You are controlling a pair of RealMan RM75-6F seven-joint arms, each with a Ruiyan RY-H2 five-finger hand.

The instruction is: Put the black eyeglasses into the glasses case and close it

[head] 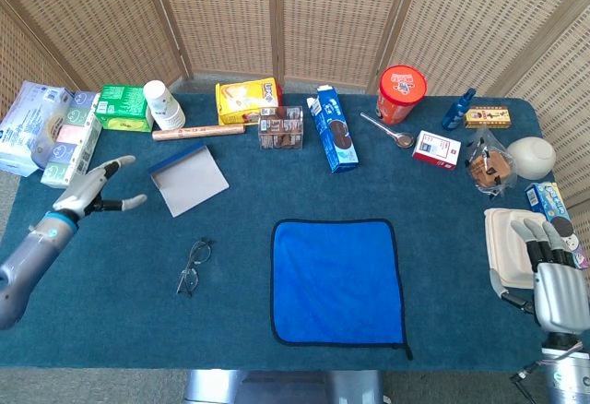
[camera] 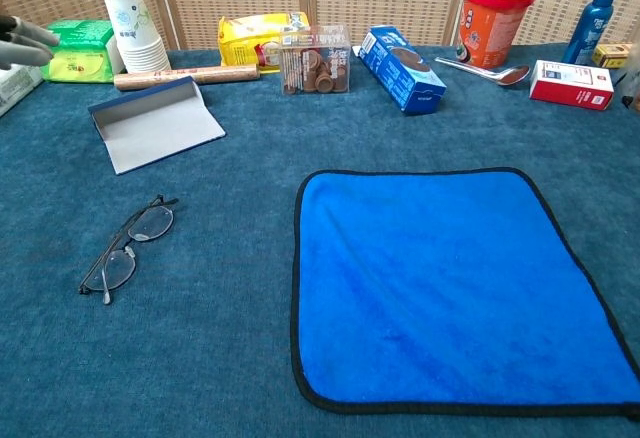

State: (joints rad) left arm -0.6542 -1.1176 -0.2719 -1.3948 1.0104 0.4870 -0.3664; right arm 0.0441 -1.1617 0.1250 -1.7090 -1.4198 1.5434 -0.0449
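Observation:
The black eyeglasses (head: 194, 266) (camera: 128, 247) lie folded up on the blue tablecloth, left of a blue cloth (head: 337, 279) (camera: 455, 286). The glasses case (head: 189, 178) (camera: 155, 122) lies open behind them, grey inside with a blue edge. My left hand (head: 100, 192) (camera: 20, 40) hovers left of the case, fingers spread, holding nothing. My right hand (head: 553, 279) stays at the table's right front edge, fingers apart and empty, far from both.
Along the back stand paper cups (head: 163, 104), a green pack (head: 124, 107), a yellow bag (head: 246, 100), a clear box (head: 281, 127), a blue carton (head: 334, 132), a red tub (head: 402, 93) and a spoon (head: 389, 130). Tissue packs (head: 51, 132) lie far left; a white tray (head: 507, 245) right.

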